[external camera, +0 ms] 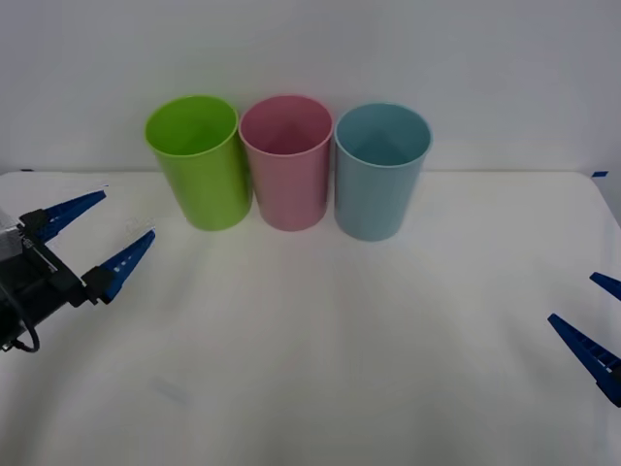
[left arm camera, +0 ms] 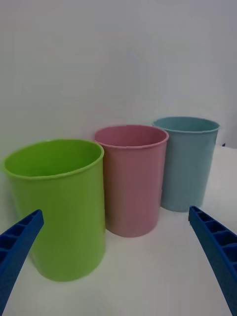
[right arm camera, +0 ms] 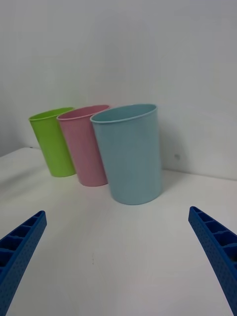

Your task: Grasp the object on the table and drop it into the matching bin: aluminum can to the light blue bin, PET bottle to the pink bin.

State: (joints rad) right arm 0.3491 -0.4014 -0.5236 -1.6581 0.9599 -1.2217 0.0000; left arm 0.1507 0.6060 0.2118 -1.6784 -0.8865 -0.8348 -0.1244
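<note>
The pink bin (external camera: pixel 286 175) stands at the back of the white table (external camera: pixel 320 349), with the light blue bin (external camera: pixel 380 184) touching its right side. Both are upright, and what I see of their insides is bare. The object to grasp, PET bottle or aluminum can, is out of view. My left gripper (external camera: pixel 126 214) hovers open at the table's left, its fingers pointing toward the bins with nothing between them. At the right edge my right gripper (external camera: pixel 572 297) is open and holds nothing. In the right wrist view, the light blue bin (right arm camera: pixel 131 153) is nearest and the pink bin (right arm camera: pixel 84 145) stands behind it.
A lime green bin (external camera: pixel 199 175) stands left of the pink one, nearest my left gripper (left arm camera: pixel 115 211). The three bins form a tight row close to the plain white wall. Bare tabletop spreads between the two arms and in front of the bins.
</note>
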